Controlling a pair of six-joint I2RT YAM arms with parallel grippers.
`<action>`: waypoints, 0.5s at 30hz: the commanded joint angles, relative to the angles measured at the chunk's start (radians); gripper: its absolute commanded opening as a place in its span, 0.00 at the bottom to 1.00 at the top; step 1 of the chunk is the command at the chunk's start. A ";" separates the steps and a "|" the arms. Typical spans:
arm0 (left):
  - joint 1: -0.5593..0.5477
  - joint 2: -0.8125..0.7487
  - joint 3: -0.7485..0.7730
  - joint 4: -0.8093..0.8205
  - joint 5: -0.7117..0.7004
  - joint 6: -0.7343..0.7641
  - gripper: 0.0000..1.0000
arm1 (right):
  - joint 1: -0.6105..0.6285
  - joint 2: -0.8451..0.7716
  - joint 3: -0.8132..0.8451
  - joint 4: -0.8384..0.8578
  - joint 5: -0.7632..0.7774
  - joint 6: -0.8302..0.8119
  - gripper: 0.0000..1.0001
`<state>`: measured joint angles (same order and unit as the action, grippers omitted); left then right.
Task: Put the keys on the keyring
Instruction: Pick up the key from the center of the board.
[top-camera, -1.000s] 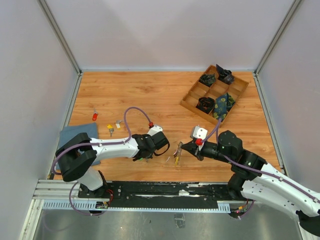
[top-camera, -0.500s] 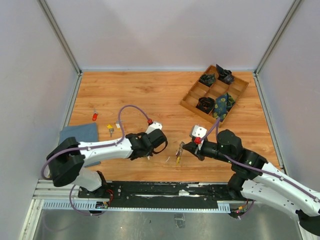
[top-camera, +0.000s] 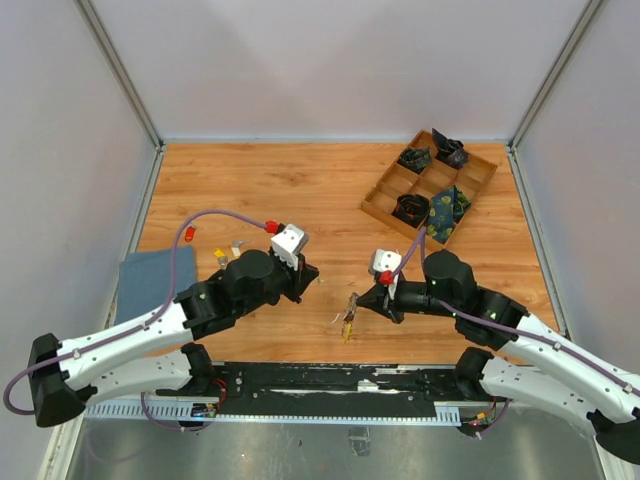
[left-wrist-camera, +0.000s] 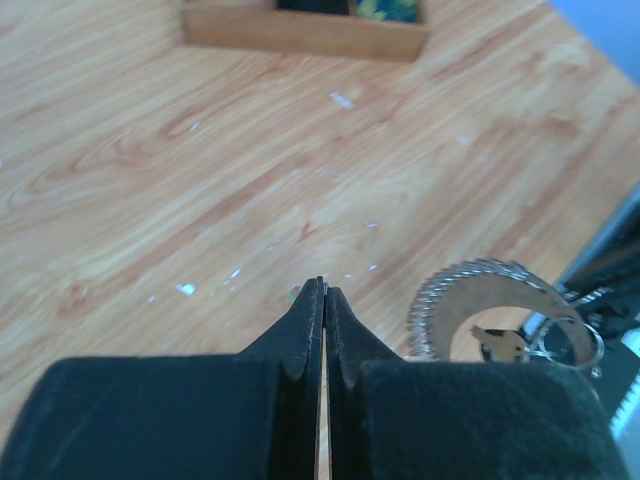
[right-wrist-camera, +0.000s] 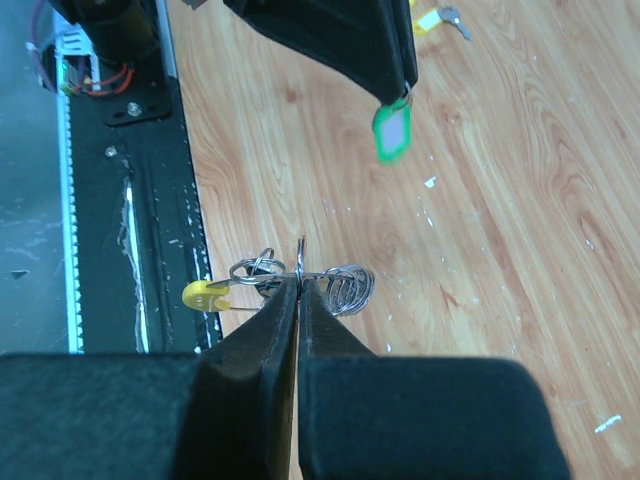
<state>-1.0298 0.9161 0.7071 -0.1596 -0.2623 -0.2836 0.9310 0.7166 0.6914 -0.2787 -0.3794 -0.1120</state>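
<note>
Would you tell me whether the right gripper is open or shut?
Shut: the right gripper pinches the keyring by its wire, with no gap showing at its tips.

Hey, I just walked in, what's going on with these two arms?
The right pincer is shut on the keyring, holding it near the front edge of the table. The left pincer is shut too, with what looks like a green-tagged key hanging from its tip, close to the ring but not threaded on yet. A red-headed key and a yellow-headed key lie on the wood farther left.
</note>
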 joint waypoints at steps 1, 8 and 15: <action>0.002 -0.090 -0.041 0.145 0.201 0.122 0.00 | 0.002 0.001 0.067 0.081 -0.097 0.051 0.01; 0.002 -0.175 -0.043 0.230 0.454 0.229 0.01 | -0.064 0.066 0.130 0.147 -0.355 0.141 0.00; 0.003 -0.211 -0.030 0.235 0.599 0.274 0.00 | -0.095 0.101 0.126 0.266 -0.532 0.236 0.00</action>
<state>-1.0298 0.7258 0.6704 0.0311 0.2005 -0.0616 0.8509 0.8143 0.7906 -0.1341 -0.7578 0.0414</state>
